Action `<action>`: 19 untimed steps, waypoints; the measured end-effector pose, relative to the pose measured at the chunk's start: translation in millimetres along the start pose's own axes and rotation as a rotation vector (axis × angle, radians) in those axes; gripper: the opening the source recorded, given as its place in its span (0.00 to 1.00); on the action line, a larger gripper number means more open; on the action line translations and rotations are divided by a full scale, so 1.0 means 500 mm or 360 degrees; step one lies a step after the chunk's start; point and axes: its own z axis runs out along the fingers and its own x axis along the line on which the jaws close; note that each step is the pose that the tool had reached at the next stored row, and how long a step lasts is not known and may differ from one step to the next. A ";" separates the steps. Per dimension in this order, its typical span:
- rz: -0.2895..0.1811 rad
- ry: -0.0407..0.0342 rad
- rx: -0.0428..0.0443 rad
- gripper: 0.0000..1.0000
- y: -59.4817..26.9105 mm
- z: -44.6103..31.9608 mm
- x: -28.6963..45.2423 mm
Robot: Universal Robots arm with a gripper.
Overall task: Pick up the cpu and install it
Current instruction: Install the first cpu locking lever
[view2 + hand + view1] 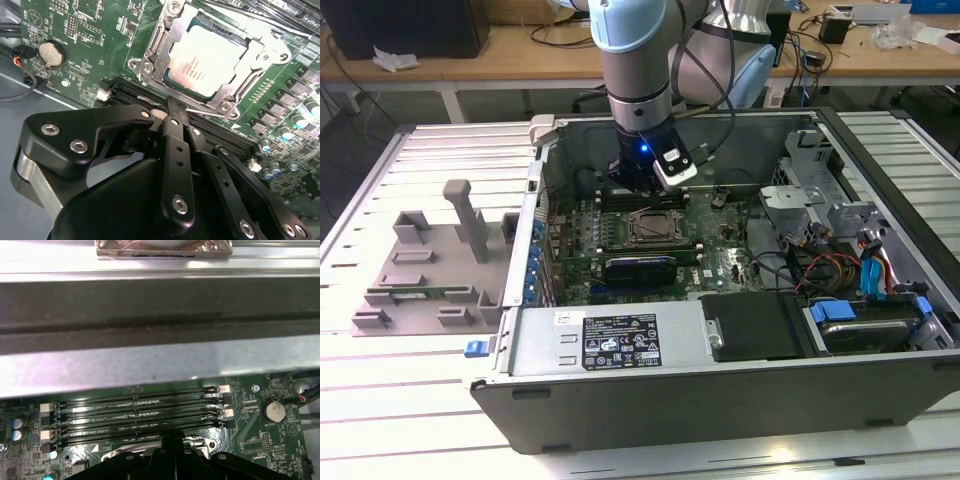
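Already the cpu (207, 62) sits seated in its motherboard socket (150, 60). My gripper (176, 111) hovers at its edge, jaws closed together, gripping nothing.

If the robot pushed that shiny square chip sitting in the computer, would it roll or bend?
Probably neither. The flat, square, silvery-metal-topped cpu looks rigid, and it has no round side to roll on. It sits inside the metal socket frame, so a sideways nudge likely wouldn't move it. Its smooth top could be slippery.

open space above cpu (207, 60), case wall (160, 360) near fingers (176, 117)
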 end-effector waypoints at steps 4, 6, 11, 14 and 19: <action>0.0008 -0.0002 0.0001 0.11 0.000 0.000 0.002; 0.0025 -0.0004 0.0003 0.11 0.000 -0.001 0.007; 0.0129 -0.0022 0.0018 0.11 0.001 -0.001 0.014; 0.0157 -0.0026 0.0021 0.11 0.007 0.002 0.015; 0.0173 -0.0045 0.0021 0.11 0.011 0.006 0.016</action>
